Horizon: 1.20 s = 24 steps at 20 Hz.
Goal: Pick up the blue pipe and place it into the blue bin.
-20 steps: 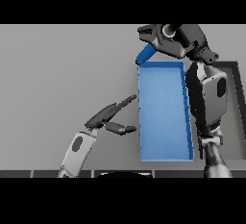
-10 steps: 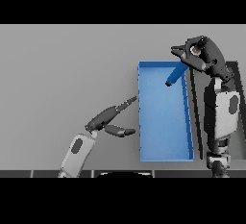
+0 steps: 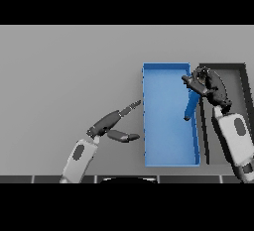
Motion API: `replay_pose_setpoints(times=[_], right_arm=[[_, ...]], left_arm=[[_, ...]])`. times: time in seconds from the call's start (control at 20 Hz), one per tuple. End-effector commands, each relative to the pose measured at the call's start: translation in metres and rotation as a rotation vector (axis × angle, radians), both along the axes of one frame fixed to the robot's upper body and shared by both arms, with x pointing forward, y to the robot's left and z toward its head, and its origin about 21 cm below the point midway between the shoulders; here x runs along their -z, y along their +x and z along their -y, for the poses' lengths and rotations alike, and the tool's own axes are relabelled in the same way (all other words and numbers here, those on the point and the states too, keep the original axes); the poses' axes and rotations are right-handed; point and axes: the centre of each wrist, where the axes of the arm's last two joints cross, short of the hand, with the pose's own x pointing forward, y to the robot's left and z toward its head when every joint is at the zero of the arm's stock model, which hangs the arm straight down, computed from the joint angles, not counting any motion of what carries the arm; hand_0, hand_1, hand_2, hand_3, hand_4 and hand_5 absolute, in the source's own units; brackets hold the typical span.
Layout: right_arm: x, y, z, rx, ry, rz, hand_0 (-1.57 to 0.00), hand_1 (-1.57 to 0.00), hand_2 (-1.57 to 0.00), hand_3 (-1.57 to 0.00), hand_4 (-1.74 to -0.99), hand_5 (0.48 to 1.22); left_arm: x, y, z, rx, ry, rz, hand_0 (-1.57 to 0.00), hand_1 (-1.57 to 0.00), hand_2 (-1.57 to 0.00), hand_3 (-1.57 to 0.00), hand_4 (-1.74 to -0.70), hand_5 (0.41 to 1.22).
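Right hand (image 3: 207,85) curls round the top of the blue pipe (image 3: 190,105), which hangs tilted inside the blue bin (image 3: 168,158), against its right wall, lower end near the floor. Step in hand looks like the release: lower until the end rests on the floor, then uncurl and lift clear of the wall. Left hand (image 3: 113,123) idle beside the bin, fingers straight, holding nothing. Dark tray (image 3: 238,69) to the right of the bin.
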Motion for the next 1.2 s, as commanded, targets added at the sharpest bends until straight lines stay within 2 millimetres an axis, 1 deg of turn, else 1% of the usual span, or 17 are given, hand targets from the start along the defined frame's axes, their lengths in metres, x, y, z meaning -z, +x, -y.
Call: replay_pose_setpoints(times=[0.0,0.1,0.15,0.2,0.25,0.3,0.35,0.4,0.5,0.55,0.6,0.7,0.75,0.8,1.0,1.15], right_arm=[[0.003,-0.002,-0.002,0.012,-0.026,-0.032,-1.57,-1.57,-1.57,-1.13,-1.741,1.221],[0.007,-0.010,-0.007,0.038,-0.049,-0.010,-1.57,-1.57,-1.57,-0.91,-1.741,1.221],[0.014,-0.008,-0.007,0.073,-0.067,-0.075,-1.57,-1.55,-1.57,-0.85,-1.741,1.221],[0.019,-0.006,-0.006,0.092,-0.092,-0.131,-1.46,-1.34,-1.34,-0.79,-1.678,1.221],[0.027,-0.004,-0.005,0.109,-0.115,-0.196,-1.17,-1.07,-1.07,-0.63,-1.592,1.221],[0.032,-0.004,-0.008,0.116,-0.135,-0.246,-0.94,-0.85,-0.86,-0.50,-1.503,1.221],[0.029,-0.004,-0.005,0.112,-0.155,-0.266,-0.75,-0.68,-0.68,-0.40,-1.413,1.221],[0.030,-0.003,-0.005,0.087,-0.189,-0.301,-0.60,-0.55,-0.55,-0.32,-1.337,1.221],[0.032,-0.002,-0.009,0.018,-0.257,-0.352,-0.38,-0.35,-0.35,-0.21,-1.219,1.137],[0.028,-0.002,-0.008,-0.026,-0.314,-0.363,-0.31,-0.28,-0.28,-0.16,-1.175,1.084],[0.027,-0.002,-0.013,-0.085,-0.363,-0.348,-0.24,-0.22,-0.22,-0.13,-1.142,1.030],[0.027,-0.004,-0.017,-0.126,-0.399,-0.350,-0.16,-0.14,-0.14,-0.08,-1.083,0.934],[0.029,-0.002,-0.018,-0.131,-0.414,-0.350,-0.12,-0.11,-0.11,-0.07,-1.078,0.898],[0.034,-0.002,-0.016,-0.129,-0.434,-0.369,-0.10,-0.09,-0.09,-0.05,-1.071,0.868],[0.037,-0.001,-0.013,-0.144,-0.472,-0.388,-0.04,-0.04,-0.04,-0.02,-1.046,0.759],[0.040,-0.002,-0.012,-0.147,-0.489,-0.397,-0.02,-0.02,-0.02,-0.01,-1.033,0.696]], left_arm=[[0.001,0.001,0.000,-0.005,0.009,0.002,0.00,0.00,0.00,0.00,-0.89,0.420],[0.001,0.000,0.001,0.001,0.012,0.005,0.00,0.00,0.00,0.00,-0.88,0.421],[0.001,0.000,-0.001,-0.003,0.009,0.007,0.00,0.00,0.00,0.00,-0.88,0.421],[0.002,0.001,0.000,-0.008,0.021,0.004,0.00,0.00,0.00,0.00,-0.88,0.421],[0.001,-0.001,0.001,-0.005,0.013,0.004,0.00,0.00,0.00,0.00,-0.88,0.422],[-0.001,0.001,0.001,-0.012,0.019,0.009,0.00,0.00,0.00,0.00,-0.88,0.422],[-0.001,0.001,0.003,-0.010,0.021,0.005,0.00,0.00,0.00,0.00,-0.88,0.425],[-0.001,0.002,0.002,-0.014,0.024,0.001,0.00,0.00,0.00,0.00,-0.88,0.427],[-0.003,0.003,0.003,-0.009,0.015,0.004,0.00,0.00,0.00,0.00,-0.88,0.430],[-0.003,-0.001,0.002,-0.008,0.007,0.003,0.00,0.00,0.00,0.00,-0.88,0.429],[0.000,-0.001,0.005,-0.007,0.017,-0.010,0.00,0.00,0.00,0.00,-0.88,0.429],[-0.001,0.002,0.001,-0.016,0.014,-0.009,0.00,0.00,0.00,0.00,-0.89,0.428],[-0.002,0.001,0.002,-0.012,0.010,0.003,0.00,0.00,0.00,0.00,-0.89,0.426],[-0.001,-0.002,0.002,-0.003,0.004,0.005,0.00,0.00,0.00,0.00,-0.89,0.426],[-0.002,-0.001,0.002,-0.009,0.007,0.004,0.00,0.00,0.00,0.00,-0.89,0.428],[-0.003,0.000,0.002,-0.017,0.015,0.001,0.00,0.00,0.00,0.00,-0.89,0.429]])
